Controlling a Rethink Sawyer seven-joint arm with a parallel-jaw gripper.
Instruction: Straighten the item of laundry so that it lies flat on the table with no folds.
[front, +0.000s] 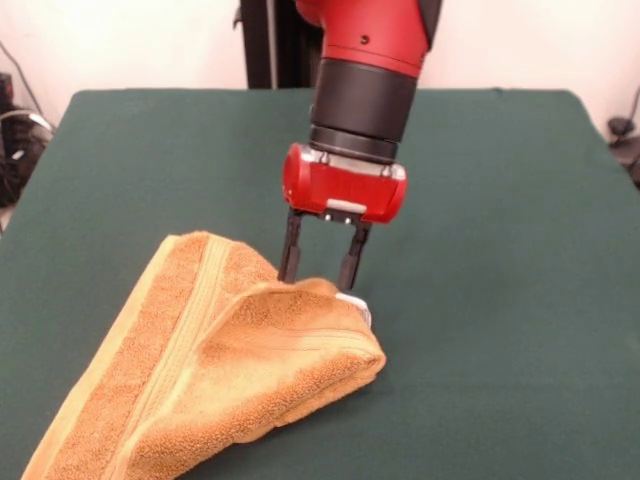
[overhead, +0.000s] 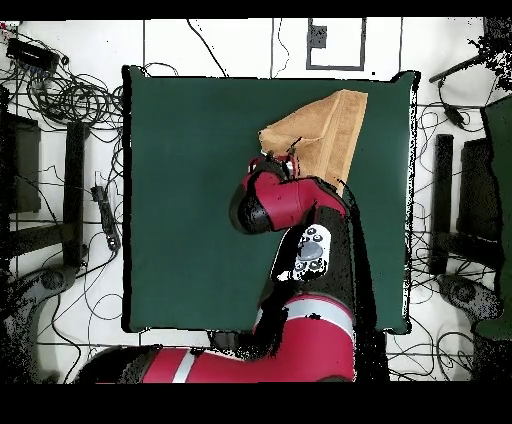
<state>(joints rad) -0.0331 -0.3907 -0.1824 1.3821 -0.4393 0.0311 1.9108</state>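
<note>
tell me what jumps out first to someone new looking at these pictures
The red and black arm's gripper comes down into the middle of the front view, its jaws set apart at the raised fold of a golden-orange terry-cloth towel. The towel lies doubled over at the lower left of that view, reaching the edge of the dark green felt-covered table.

Tangled black cables (overhead: 75, 100) on the pale floor (overhead: 230, 45) beside dark equipment stands (overhead: 470, 200).
</note>
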